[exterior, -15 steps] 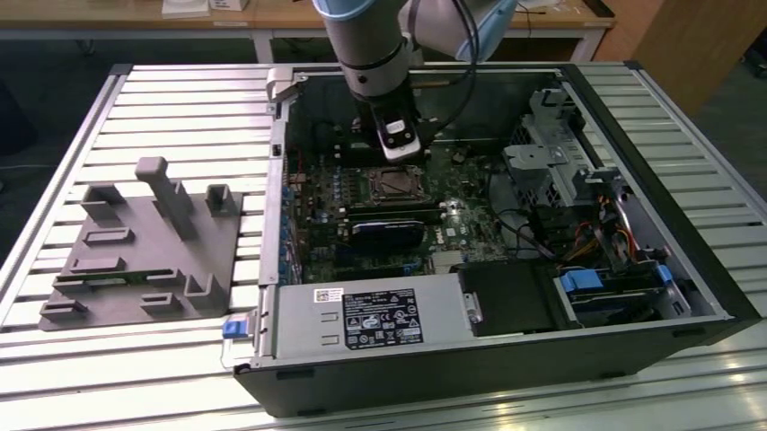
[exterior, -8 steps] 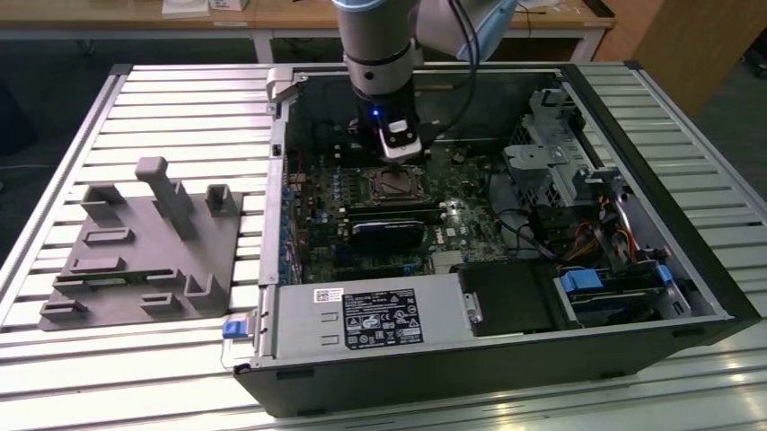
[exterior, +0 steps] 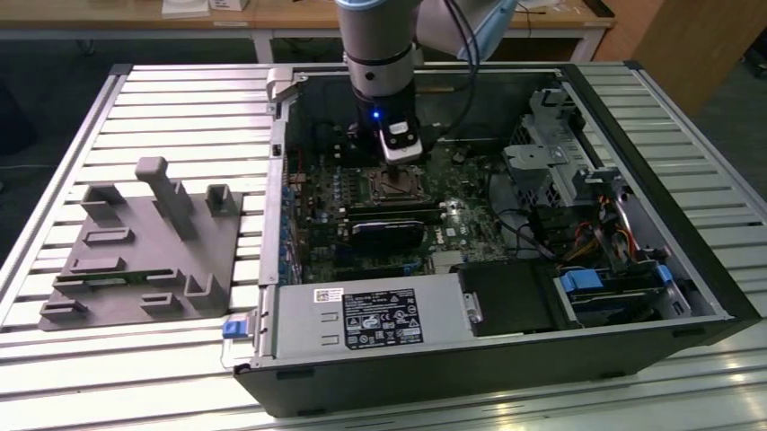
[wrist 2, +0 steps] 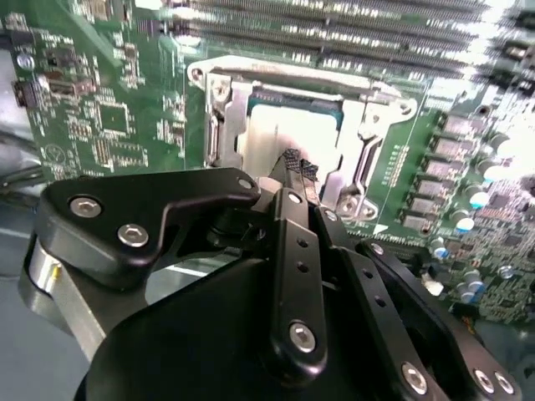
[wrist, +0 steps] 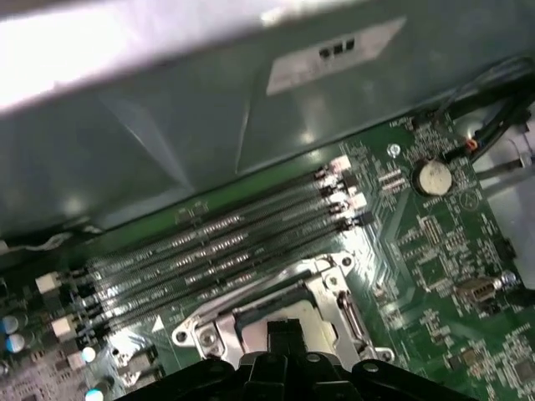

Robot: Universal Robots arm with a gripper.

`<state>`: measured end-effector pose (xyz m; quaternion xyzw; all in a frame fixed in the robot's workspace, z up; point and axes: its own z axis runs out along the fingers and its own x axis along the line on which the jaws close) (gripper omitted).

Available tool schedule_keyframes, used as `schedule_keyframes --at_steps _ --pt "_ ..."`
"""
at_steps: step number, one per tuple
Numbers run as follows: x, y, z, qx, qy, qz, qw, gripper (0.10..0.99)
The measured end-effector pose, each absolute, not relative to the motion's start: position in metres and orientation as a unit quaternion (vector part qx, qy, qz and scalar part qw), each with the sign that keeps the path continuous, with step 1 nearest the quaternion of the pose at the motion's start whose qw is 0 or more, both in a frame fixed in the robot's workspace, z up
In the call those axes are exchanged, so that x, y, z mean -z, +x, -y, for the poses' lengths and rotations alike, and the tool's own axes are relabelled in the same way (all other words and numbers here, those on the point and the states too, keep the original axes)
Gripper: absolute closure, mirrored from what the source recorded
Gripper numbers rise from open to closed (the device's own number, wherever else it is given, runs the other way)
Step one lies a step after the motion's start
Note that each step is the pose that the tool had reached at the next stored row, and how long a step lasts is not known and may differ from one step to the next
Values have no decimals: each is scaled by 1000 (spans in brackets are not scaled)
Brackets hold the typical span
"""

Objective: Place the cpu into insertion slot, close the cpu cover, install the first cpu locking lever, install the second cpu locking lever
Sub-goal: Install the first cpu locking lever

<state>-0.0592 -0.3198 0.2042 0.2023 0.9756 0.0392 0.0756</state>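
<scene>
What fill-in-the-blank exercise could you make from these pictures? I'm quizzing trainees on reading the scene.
1. In the exterior view the gripper hangs directly above the ____ on the motherboard.
2. In the second wrist view the cpu lies ____ the insertion slot.
3. The circuit board around the socket is ____ in colour.
4. On the exterior view's left, a ____ fixture rests on the slatted table beside the computer case.

Missing words: insertion slot; inside; green; grey
</scene>
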Motion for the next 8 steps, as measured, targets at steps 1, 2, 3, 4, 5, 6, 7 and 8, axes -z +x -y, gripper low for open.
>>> schedule_keyframes --at_steps 1,2,3,4,5,6,7,8 --pt "-204 -59 321 -37 202 -976 76 980" --pt "-204 -59 321 -34 203 -976 76 980" --pt "-204 -59 322 -32 203 -976 77 980" --pt "-204 -59 323 -30 203 -976 77 980" --pt "-204 -59 323 -28 203 -976 78 980" --pt "-204 -59 324 -26 203 -976 78 980" --pt "-204 -59 325 -25 204 -976 78 980" --pt "-204 -59 325 -25 204 -975 78 980"
